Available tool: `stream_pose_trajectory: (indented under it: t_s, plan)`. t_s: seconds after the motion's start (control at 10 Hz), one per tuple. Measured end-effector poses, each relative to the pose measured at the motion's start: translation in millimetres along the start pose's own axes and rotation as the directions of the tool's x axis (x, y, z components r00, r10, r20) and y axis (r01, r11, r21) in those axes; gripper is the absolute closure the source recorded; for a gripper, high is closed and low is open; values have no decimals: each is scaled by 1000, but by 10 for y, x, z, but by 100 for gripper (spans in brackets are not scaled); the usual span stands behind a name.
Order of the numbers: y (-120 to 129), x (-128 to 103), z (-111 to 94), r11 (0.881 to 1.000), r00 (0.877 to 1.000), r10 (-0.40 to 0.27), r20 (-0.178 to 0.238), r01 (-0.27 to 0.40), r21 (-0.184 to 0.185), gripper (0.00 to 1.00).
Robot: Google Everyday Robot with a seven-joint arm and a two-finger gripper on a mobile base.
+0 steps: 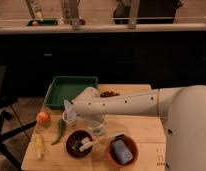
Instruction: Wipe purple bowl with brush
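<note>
Now | claw [96,128] just above slim pale brush [103,140], grip cannot tell | head in round dark purple bowl [70,142]

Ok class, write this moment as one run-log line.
gripper: low, just behind purple bowl, by brush | brush: head inside purple bowl, handle toward orange bowl

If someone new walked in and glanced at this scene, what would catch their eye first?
The big white arm stretching leftward across the wooden table, its pincer hanging just behind the purple bowl, near the orange bowl. Next, the brush, its pale head resting in that bowl and its handle pointing toward the orange bowl, which holds a blue sponge.
</note>
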Motion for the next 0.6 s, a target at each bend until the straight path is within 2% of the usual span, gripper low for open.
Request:
stream_pose_trajectory:
  t_s: [0.3,0.6]
  plan:
    - [-171,-107,-87,1000,1000,-19,-14,20,12,99]
    - [-222,-327,-158,998,998,-63,-20,63,25,99]
